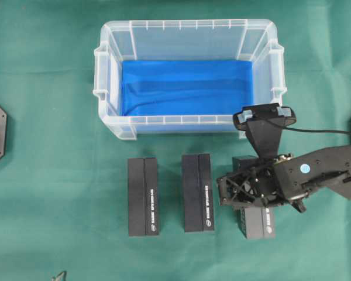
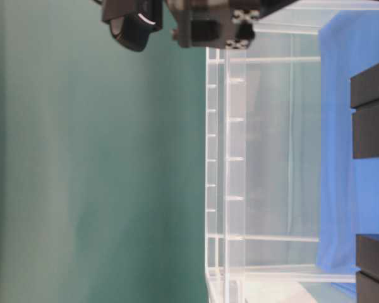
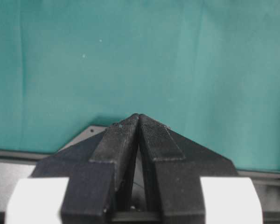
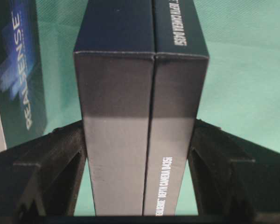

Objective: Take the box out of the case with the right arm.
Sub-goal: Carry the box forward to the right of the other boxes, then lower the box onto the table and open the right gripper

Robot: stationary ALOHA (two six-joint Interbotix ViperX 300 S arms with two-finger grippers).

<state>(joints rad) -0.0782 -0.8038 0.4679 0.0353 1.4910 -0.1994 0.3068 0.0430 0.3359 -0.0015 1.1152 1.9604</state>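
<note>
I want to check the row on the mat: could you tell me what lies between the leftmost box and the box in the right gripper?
One more dark box, the middle box, lies between the leftmost box and the held box in the right gripper; the overhead view shows it.

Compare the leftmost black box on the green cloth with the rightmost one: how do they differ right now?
The leftmost box lies fully uncovered with nothing near it; the rightmost box is partly hidden under the right gripper. The leftmost box has no jaws around it; the rightmost sits between that gripper's jaws, close to both sides. Both are long black boxes with white lettering, lying outside the case.
</note>
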